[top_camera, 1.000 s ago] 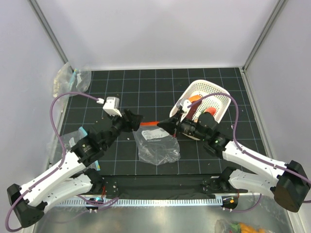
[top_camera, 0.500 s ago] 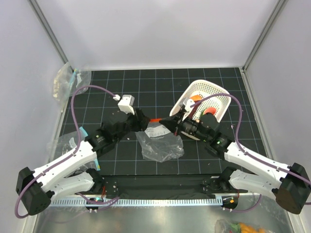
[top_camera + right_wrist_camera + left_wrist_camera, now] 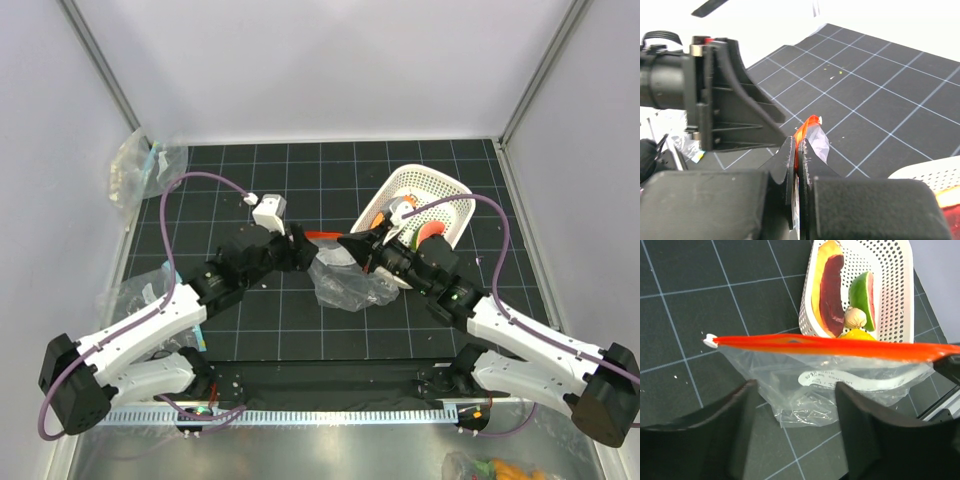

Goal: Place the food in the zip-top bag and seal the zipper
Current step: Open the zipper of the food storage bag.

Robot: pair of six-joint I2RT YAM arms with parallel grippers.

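Note:
The clear zip-top bag hangs by its red-orange zipper just left of the white basket. My right gripper is shut on the zipper's right end; in the right wrist view the jaws pinch the strip. My left gripper is open and empty, level with the bag's left end. In the left wrist view its fingers stand apart below the taut zipper and the bag. The basket holds the orange and dark red piece, watermelon slice, peach ball and lemon.
Clear bags with teal trim lie in the far left corner and by the left arm. Another bag with food lies off the mat at the near right. Walls close in the mat on three sides.
Both grippers and the bag have moved right, the right gripper and the bag also away from me, toward the basket. The bag has risen off the mat and hangs more bunched.

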